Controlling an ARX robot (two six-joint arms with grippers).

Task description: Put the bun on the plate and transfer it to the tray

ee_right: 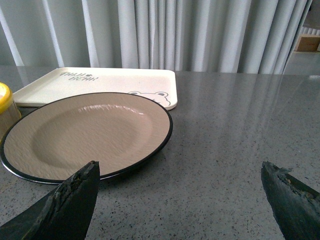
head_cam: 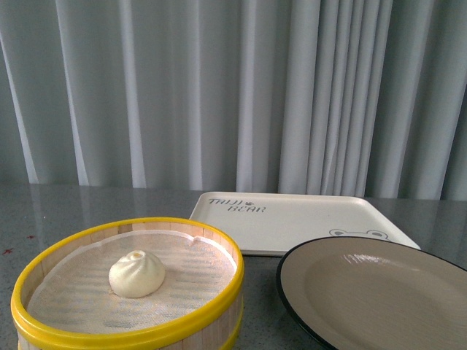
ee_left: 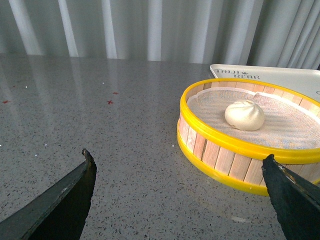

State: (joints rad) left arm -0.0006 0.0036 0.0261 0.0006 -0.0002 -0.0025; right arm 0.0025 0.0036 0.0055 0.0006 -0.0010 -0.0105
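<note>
A cream-white pleated bun (head_cam: 137, 274) (ee_left: 244, 115) rests on the cloth liner inside a yellow-rimmed bamboo steamer basket (head_cam: 44, 332) (ee_left: 215, 155) at the front left. To its right lies the beige plate (head_cam: 379, 292) (ee_right: 90, 132) with a black rim, nothing on it. Behind both lies the cream tray (head_cam: 292, 219) (ee_right: 100, 80) with grey lettering and a bear face. My left gripper (ee_left: 178, 158) hangs open over bare table, short of the basket. My right gripper (ee_right: 178, 168) is open too, beside the plate's edge. Neither arm shows in the front view.
The tabletop (ee_left: 75, 115) is grey speckled stone with small red marks (ee_left: 110, 102) on its left part. Pale pleated curtains (head_cam: 219, 87) close off the back. A wooden shelf edge (ee_right: 310, 42) shows at the far right behind the curtain.
</note>
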